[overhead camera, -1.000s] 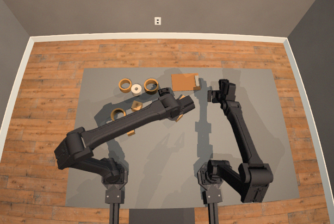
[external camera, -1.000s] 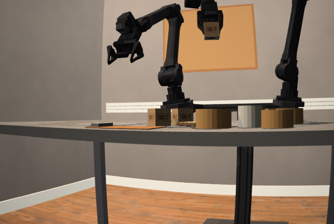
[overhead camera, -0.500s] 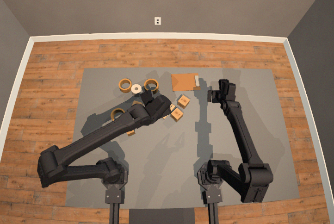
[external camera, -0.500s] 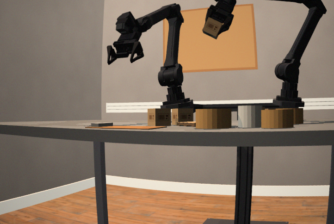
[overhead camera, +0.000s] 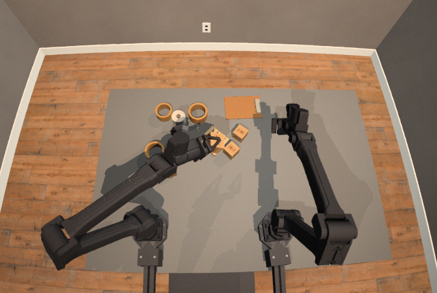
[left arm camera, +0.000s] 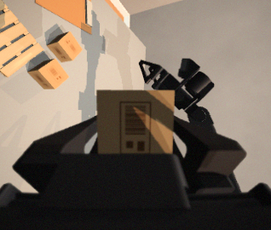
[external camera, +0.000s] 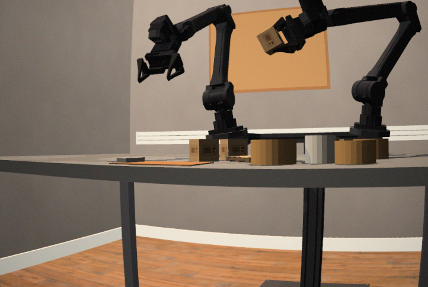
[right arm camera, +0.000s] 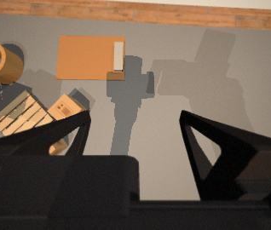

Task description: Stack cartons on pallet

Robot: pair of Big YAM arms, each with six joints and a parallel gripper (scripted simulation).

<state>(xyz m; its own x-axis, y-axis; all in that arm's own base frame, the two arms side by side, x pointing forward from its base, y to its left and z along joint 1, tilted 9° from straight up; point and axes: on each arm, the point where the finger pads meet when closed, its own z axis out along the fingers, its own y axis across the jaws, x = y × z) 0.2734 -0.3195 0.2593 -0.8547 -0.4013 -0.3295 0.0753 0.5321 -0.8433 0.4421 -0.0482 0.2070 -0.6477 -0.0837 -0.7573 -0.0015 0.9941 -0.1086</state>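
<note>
My left gripper (overhead camera: 215,140) (external camera: 276,37) (left arm camera: 135,115) is shut on a carton (external camera: 268,40) (left arm camera: 110,123), tilted and high above the table. Its labelled sides show; no number is legible. The pallet (overhead camera: 210,129) (external camera: 238,158) (left arm camera: 18,60) (right arm camera: 14,113) bears no carton in the visible parts. One carton (overhead camera: 240,132) (external camera: 204,149) (left arm camera: 65,47) (right arm camera: 67,108) stands beside it, another (overhead camera: 231,149) (external camera: 233,147) (left arm camera: 49,74) (right arm camera: 59,146) at its adjoining corner. The fourth carton cannot be made out; the left arm covers part of the table. My right gripper (external camera: 153,80) (right arm camera: 135,115) is open and empty, high at the right.
Brown rings (overhead camera: 163,111) (overhead camera: 198,112) (overhead camera: 154,149) and a white roll (overhead camera: 178,116) stand left of the pallet. An orange sheet (overhead camera: 239,108) (right arm camera: 84,57) with a pale block (overhead camera: 257,105) (right arm camera: 118,56) lies at the back. A brown block (overhead camera: 172,175) peeks from under the left arm.
</note>
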